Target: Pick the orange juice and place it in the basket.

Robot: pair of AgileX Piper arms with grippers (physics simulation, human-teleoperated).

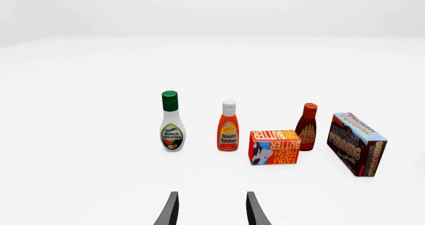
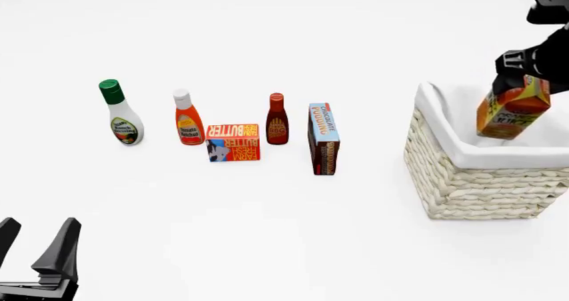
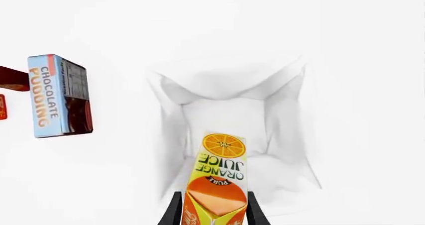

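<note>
Right wrist and front views show the orange juice [image 3: 216, 185] label above the basket [image 3: 166, 85].

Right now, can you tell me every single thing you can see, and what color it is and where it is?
ranch dressing bottle: one, white with green cap, far left of the row on the table
ketchup bottle: one, orange-red with white cap, right of the ranch
butter box: one, orange, just in front of the row
BBQ sauce bottle: one, dark red, right of the butter
chocolate pudding box: one, brown and blue, standing on end, between the bottles and the basket
basket: one, cream wicker with white liner, on the right
orange juice: one, orange and yellow carton, held over the basket
right gripper: black, shut on the juice
left gripper: black, open, holding nothing
</note>
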